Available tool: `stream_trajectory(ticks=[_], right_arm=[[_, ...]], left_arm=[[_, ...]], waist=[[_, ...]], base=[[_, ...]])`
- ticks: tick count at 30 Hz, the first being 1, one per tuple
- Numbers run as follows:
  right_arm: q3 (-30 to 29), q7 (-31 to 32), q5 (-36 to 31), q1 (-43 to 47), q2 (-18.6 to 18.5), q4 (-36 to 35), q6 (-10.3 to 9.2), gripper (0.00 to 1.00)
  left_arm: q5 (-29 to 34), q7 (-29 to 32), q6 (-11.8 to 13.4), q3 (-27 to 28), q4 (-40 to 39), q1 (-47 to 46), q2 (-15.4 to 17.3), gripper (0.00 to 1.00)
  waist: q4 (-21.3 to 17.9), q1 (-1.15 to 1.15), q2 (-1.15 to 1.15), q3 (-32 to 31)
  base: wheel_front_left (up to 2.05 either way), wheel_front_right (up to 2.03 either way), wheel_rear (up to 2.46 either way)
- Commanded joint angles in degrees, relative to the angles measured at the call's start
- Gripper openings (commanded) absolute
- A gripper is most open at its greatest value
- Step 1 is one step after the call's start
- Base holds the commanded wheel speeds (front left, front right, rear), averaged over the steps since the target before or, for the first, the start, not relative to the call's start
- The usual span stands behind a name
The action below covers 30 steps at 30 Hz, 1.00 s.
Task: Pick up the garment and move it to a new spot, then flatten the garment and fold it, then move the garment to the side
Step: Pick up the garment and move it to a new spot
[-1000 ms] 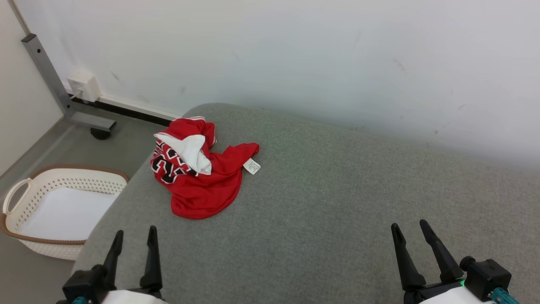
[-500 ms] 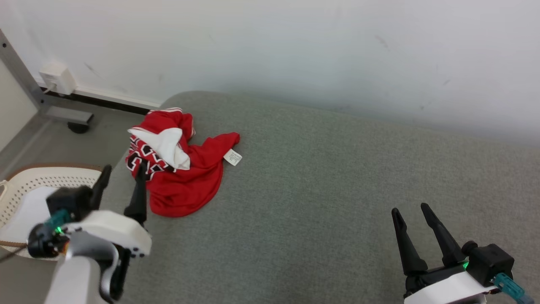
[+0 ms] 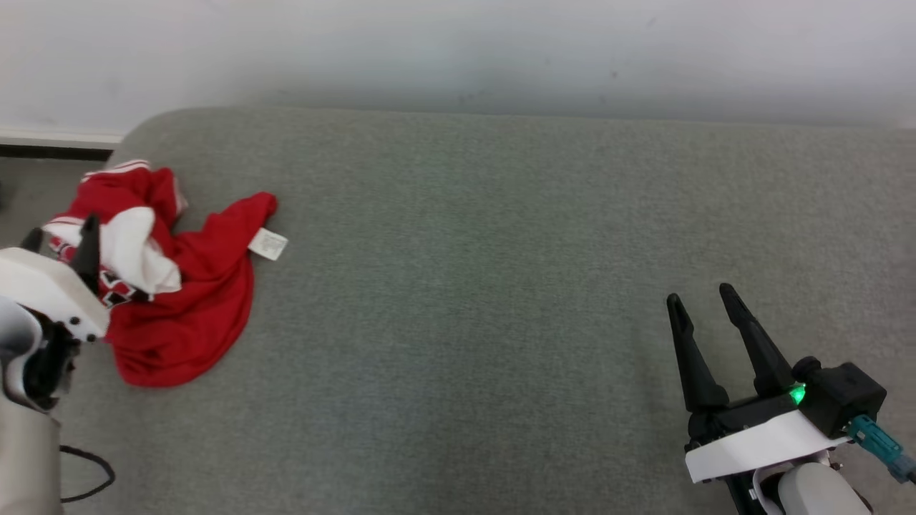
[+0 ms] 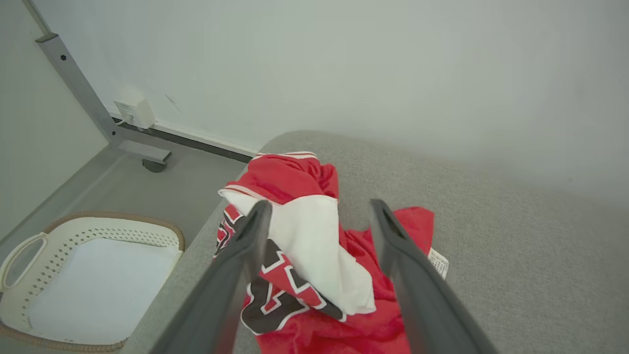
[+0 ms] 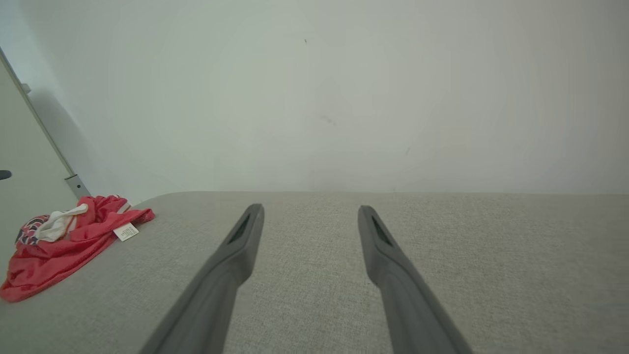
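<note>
Red jersey (image 3: 186, 307) lies crumpled in a heap at the far-left corner of the grey upholstered surface (image 3: 465, 286), close to its left edge. It is not flattened or folded. The white inner side is turned out on top, with black-and-white lettering showing below it. The white care label (image 3: 268, 244) lies on the grey fabric at the heap's right side.

Left gripper (image 4: 320, 206): fingers wide apart, nothing clamped. It sits at the near-left side of the heap. In the left wrist view the white patch and lettering lie between the two fingers. Can't tell whether the tips touch the cloth.

Right gripper (image 3: 700, 293): fingers wide apart and empty, at near right over bare grey fabric, well apart from the jersey.

White perforated laundry basket (image 4: 98, 235) with a brown rim stands on the floor left of the surface. Grey metal frame leg (image 4: 73, 83) and a white wall box (image 4: 133, 112) are at far left, by the white wall (image 3: 458, 43).
</note>
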Motion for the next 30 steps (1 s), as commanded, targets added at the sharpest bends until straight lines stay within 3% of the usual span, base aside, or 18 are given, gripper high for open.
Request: stream_trajectory(ticks=[1, 14, 15, 16, 17, 30], right_arm=[[0.3, 0.0, -0.4, -1.1, 0.2, -0.4, -0.11, 1.00], [0.8, 0.0, -0.5, -3.0, 0.8, -1.3, -0.11, 1.00], [0.7, 0.0, -0.5, -3.0, 0.8, -1.4, -0.11, 1.00], [0.6, 0.0, -0.5, -3.0, 0.8, -1.3, -0.11, 1.00], [0.5, 0.0, -0.5, -3.0, 0.8, -1.3, -0.11, 1.00], [-0.3, 0.0, 0.0, -0.5, 1.0, 0.0, -0.11, 1.00]], left_arm=[[-1.3, 1.0, 0.5, 1.0, 3.1, -1.1, 1.4, 1.00], [-3.0, 5.0, 2.4, 2.5, 24.1, -3.9, 4.8, 1.00], [-3.1, 5.7, 2.1, 2.3, 25.4, -3.8, 4.5, 0.76], [-3.3, 5.9, 1.9, 2.1, 26.3, -3.7, 4.2, 0.31], [-3.3, 5.8, 1.6, 1.9, 27.0, -3.8, 4.2, 0.00], [0.1, -2.6, -0.7, -2.8, 26.0, -8.0, 6.2, 0.00]], waist=[[-4.4, -0.01, 0.00, 3.5], [-11.4, -0.01, 0.00, 7.8], [-11.6, -0.01, 0.00, 7.9], [-11.7, -0.01, 0.00, 7.9], [-11.8, -0.01, 0.00, 7.9], [-10.4, -0.01, 0.00, 0.4]], base=[[0.00, 0.00, 0.00], [0.00, 0.00, 0.00], [0.00, 0.00, 0.00], [0.00, 0.00, 0.00], [0.00, 0.00, 0.00], [0.00, 0.00, 0.00]])
